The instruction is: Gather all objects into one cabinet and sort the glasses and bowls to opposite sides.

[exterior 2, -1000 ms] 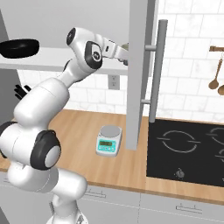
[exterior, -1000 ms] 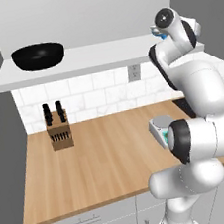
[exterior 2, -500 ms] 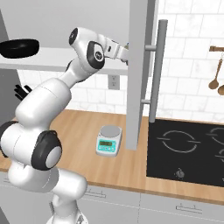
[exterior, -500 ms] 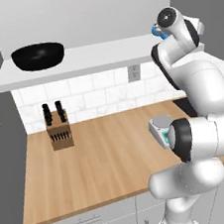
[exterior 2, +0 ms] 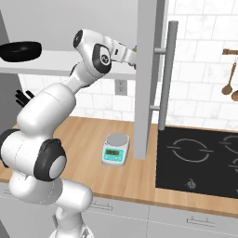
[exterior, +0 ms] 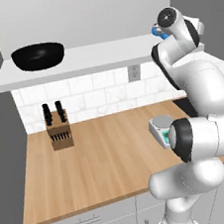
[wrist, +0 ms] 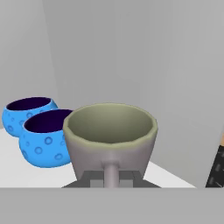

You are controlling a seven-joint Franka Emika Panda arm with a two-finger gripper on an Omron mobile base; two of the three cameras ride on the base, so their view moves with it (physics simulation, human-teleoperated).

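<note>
Reaching arm, gripper (wrist: 112, 179) clamping cup (wrist: 110, 135)

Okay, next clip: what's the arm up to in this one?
The arm reaches up into the right end of the wall cabinet. In the hand view its gripper is shut on the handle of the grey-beige cup, which sits right in front of the camera. Two blue bowls stand close together beside the cup on the white cabinet floor. The black bowl sits at the far left end of the same board, so bowls are on both sides for now.
</note>
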